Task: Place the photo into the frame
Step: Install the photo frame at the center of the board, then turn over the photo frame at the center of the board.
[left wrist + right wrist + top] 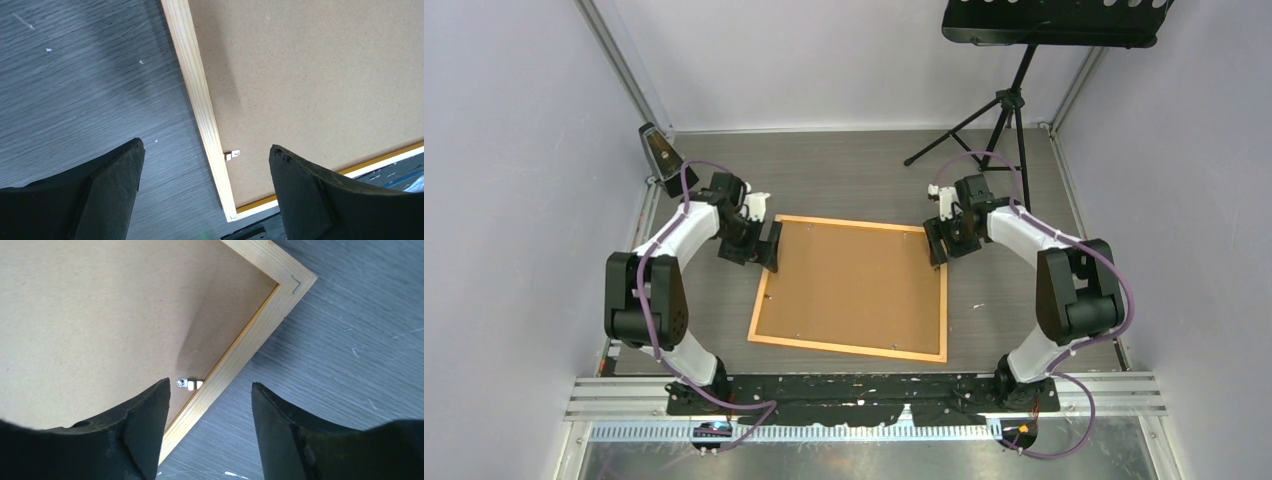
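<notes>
Orange frame [844, 349], one; brown backing board [854, 285], one.

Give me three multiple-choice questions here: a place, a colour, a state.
1. The thin orange-edged wooden rectangular frame is: A flat on the grey table; B propped upright; C lifted.
2. The flat board filling it is: A white; B brown; C blue.
3. The left gripper and right gripper are: A both shut; B one shut; C both open.
Answers: 1 A, it lies level on the tabletop; 2 B, plain brown in every view; 3 C, both wrist views show wide gaps.
</notes>
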`<state>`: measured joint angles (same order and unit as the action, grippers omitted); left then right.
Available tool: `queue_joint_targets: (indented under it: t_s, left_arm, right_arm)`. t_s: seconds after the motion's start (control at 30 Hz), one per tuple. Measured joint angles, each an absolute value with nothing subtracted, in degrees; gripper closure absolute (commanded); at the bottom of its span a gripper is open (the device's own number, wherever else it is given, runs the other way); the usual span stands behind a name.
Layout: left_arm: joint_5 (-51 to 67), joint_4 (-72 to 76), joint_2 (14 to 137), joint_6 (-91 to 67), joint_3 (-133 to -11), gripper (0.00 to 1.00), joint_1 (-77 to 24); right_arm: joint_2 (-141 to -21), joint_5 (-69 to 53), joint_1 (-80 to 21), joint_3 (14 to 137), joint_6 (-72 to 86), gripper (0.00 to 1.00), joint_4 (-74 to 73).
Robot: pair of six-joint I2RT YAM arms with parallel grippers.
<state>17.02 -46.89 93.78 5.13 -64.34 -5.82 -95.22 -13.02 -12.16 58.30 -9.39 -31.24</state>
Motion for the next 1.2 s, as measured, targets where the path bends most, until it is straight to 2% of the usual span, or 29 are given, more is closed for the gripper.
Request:
queue_joint_targets:
  t_s: [0.13,0.33,0.47,0.63,0.93,1.2]
  left_arm:
    - [17.89,-47.07,91.68,7.86,-63.59,0.06,-6.28]
    - [17.87,-47.92,86.94,12.86,-62.83,0.05,-7.46]
    - [16.97,-48.10,86.08,14.09,-63.00,0.05,-7.53]
    - [15.07,-48.34,86.76,14.17,-64.64,0.05,-7.53]
    - [12.58,-48.23,89.06,14.13,-66.00,0.06,-7.53]
    - [10.90,-48.27,89.62,13.87,-66.00,0.06,-7.53]
  right_arm:
    - [-90.35,-14.63,-12.25,58.74,-12.71,0.25,-32.67]
    - [-81.17,-21.17,-13.87,59.53,-22.76,0.25,-36.64]
    - [-74.61,-22.74,-21.85,56.29,-29.76,0.26,-38.54]
    - [-68.53,-22.09,-36.60,48.31,-34.24,0.27,-39.68]
    - [-68.71,-18.15,-52.07,43.05,-34.52,0.28,-38.72]
    - [-76.25,-13.89,-60.77,44.40,-31.68,0.36,-34.61]
